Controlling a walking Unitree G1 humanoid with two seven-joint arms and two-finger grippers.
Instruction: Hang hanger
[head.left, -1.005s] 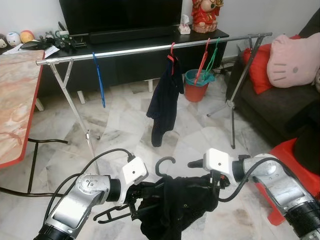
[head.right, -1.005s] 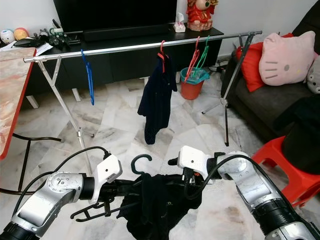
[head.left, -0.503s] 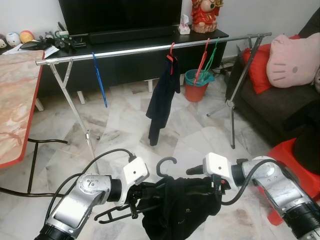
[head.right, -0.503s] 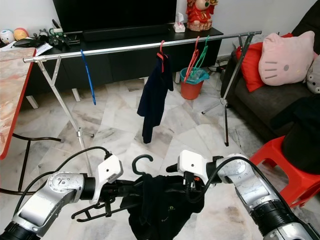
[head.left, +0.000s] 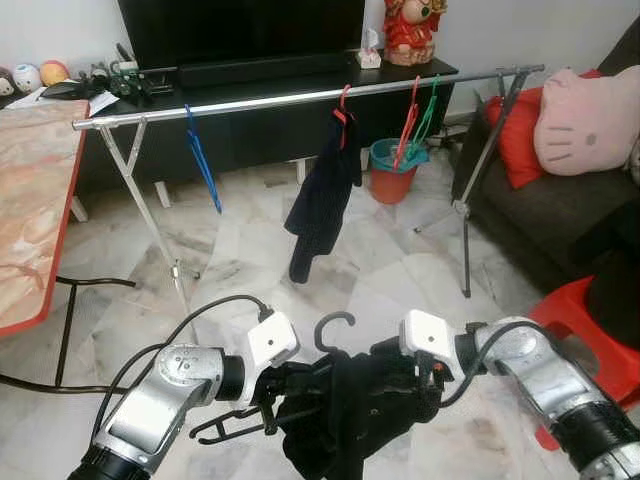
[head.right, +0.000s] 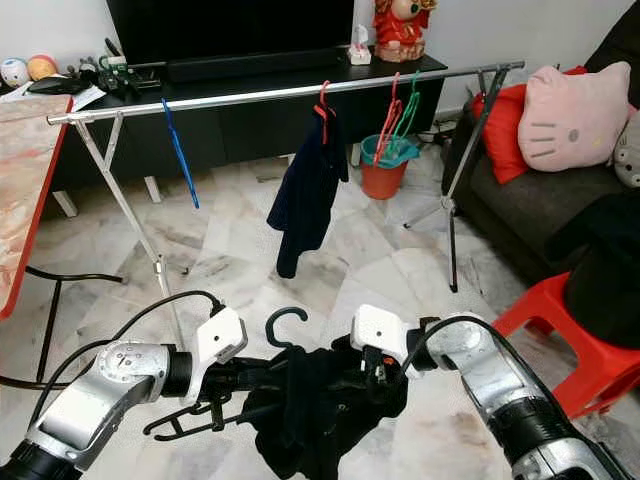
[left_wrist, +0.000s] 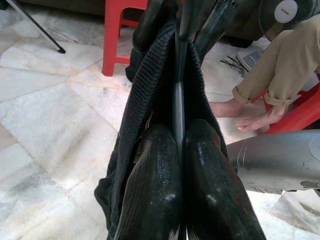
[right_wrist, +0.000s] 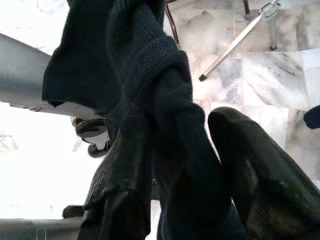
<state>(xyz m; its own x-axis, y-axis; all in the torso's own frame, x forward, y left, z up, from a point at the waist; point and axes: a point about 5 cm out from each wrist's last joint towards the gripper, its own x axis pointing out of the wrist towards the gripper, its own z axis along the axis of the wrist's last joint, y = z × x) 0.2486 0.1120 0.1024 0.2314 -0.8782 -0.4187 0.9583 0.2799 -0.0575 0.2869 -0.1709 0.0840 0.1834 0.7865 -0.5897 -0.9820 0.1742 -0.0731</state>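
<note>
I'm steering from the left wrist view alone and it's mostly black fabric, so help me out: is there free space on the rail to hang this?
Observer: Yes. The drying rail has a bare stretch between the blue hanger and the dark garment hanging near its middle.
Operator: Is the hook clear of the fabric?
Observer: The black hanger's hook stands up above the black garment, uncovered.
Operator: What is the other arm doing?
Observer: The right gripper has its fingers around a bunched fold of that garment, opposite the left gripper.
</note>
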